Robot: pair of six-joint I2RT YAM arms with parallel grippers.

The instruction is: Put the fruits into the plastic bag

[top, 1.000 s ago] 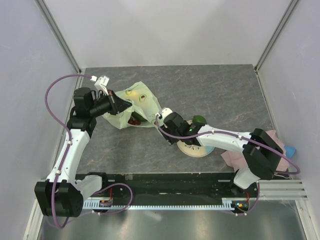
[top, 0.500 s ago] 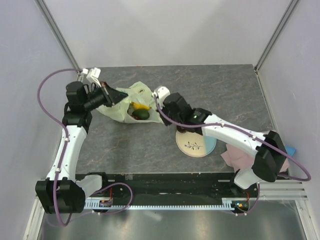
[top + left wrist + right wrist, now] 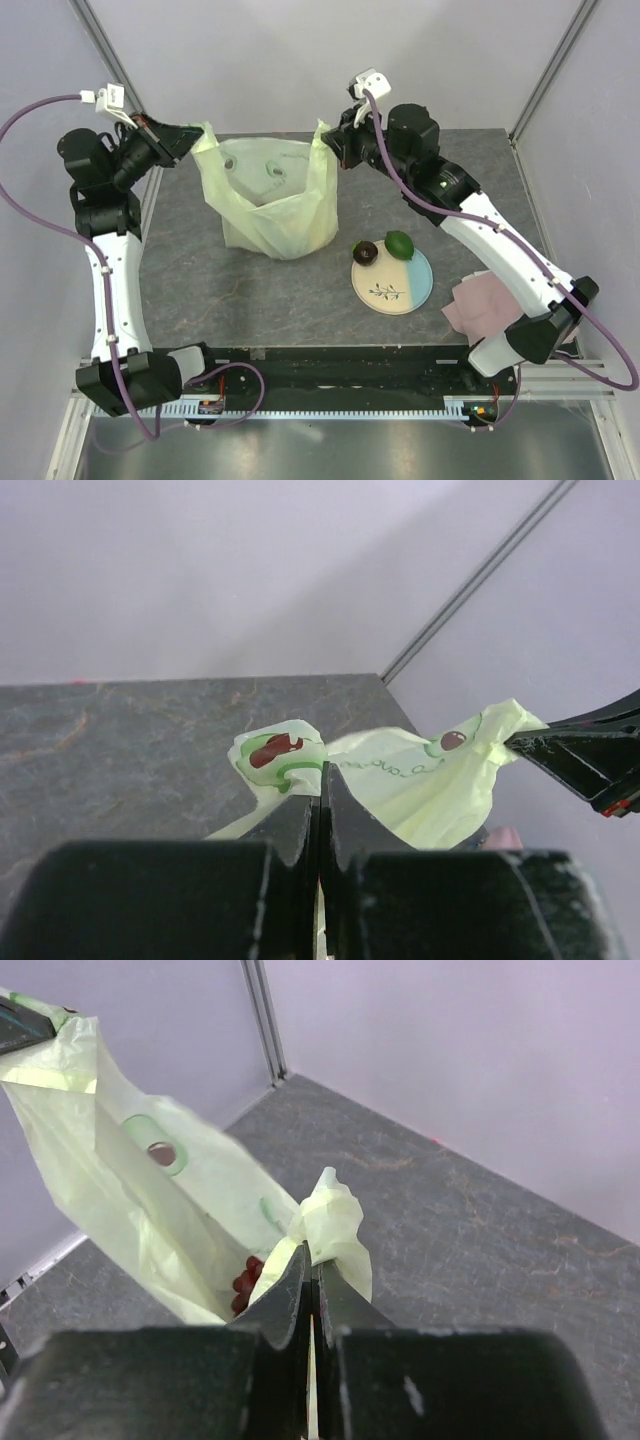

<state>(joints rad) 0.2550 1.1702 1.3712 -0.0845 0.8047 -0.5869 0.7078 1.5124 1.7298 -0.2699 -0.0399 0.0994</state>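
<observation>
A dark grey, stone-patterned surface (image 3: pixel 450 180) lies between pale walls. Nearest the arm bases, a pink cloth (image 3: pixel 482 305) lies at the right edge, well apart from the right fingers (image 3: pixel 330 148). Just beyond it sits a round cream-and-blue plate (image 3: pixel 400 295). A green avocado (image 3: pixel 399 243) and a small dark round fruit (image 3: pixel 366 253) rest side by side on its far rim, on the near side of the right fingers and apart from them.

Farther back, the plastic bag (image 3: pixel 270 205) hangs stretched between the two pairs of fingers, its mouth upward. Whether its bottom touches the surface cannot be told. The left fingers (image 3: pixel 190 136) are pressed together on one handle loop, the pale green film bunched at their tips in the left wrist view. The right fingers are likewise clamped on the other loop. Below the right fingers, inside the bag, part of a dark red grape bunch (image 3: pixel 245 1275) shows.
</observation>
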